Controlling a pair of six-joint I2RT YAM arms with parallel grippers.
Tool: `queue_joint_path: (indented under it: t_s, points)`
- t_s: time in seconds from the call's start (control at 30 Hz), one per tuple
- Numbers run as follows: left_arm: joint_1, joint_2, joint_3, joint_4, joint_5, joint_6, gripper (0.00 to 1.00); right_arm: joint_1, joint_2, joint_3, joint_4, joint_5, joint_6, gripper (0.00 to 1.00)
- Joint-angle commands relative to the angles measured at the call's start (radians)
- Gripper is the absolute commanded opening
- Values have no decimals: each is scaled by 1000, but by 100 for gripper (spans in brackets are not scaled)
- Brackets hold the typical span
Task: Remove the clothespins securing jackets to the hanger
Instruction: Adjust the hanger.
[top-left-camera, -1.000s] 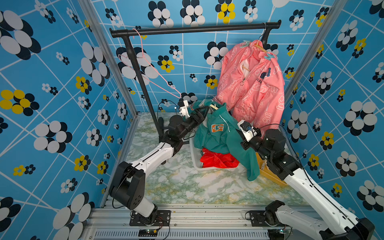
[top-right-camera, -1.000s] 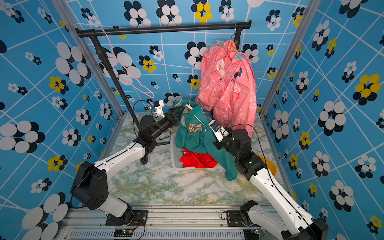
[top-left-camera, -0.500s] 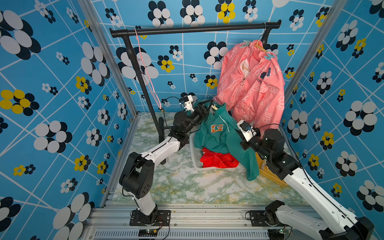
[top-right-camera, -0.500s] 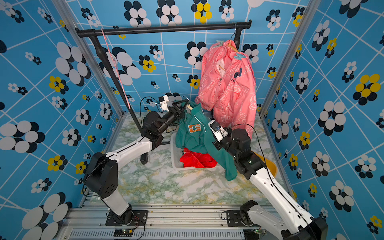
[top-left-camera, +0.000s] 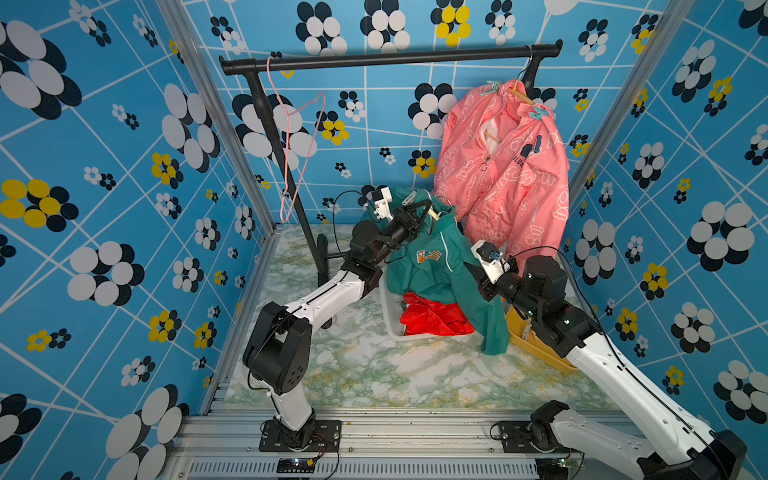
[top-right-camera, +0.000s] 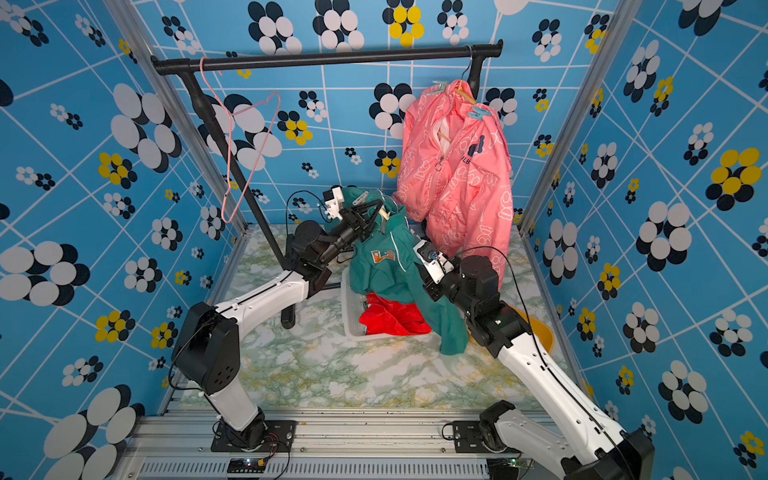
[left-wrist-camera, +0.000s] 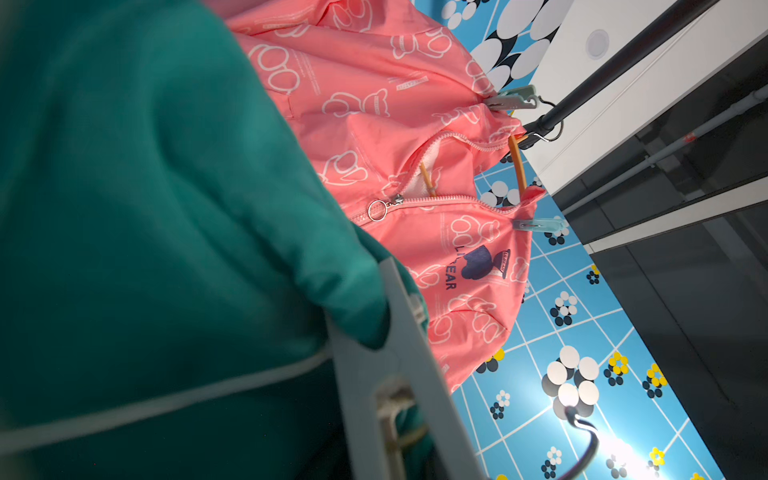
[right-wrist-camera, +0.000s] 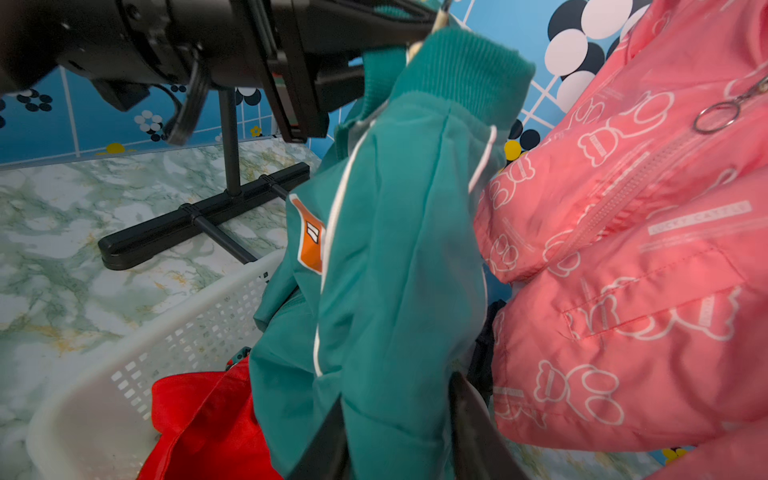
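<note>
While right gripper stands with jaws apart and the sleeve of green jacket between them (hidden in top views), left gripper pinches narrow on whitish clothespin at the collar. Left wrist view alone shows its spring. Step, judged: unclipping green. Next likely needs a squeeze, then a pull clear. Farther: pink jacket on rail, teal pins on.

The pink jacket, upper right of the frame, is woven cloth with a faint sheen. The green jacket is matt cloth with a ribbed knit collar. The red jacket looks glossy, the basket is white perforated plastic, and the counter is smooth and marbled.
</note>
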Motion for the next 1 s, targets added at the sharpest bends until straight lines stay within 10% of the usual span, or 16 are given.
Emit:
queue_joint_path:
  t_s: [0.0, 0.3, 0.97]
  points:
    - [7, -15, 7, 10, 25, 98, 0, 6, -49, 50, 8, -1, -30, 54]
    - [10, -29, 3, 21, 52, 94, 0, 6, 19, 116, 67, -59, -50, 76]
    - [5, -77, -38, 70, 80, 68, 0, 8, 344, 260, 203, -147, 78, 60]
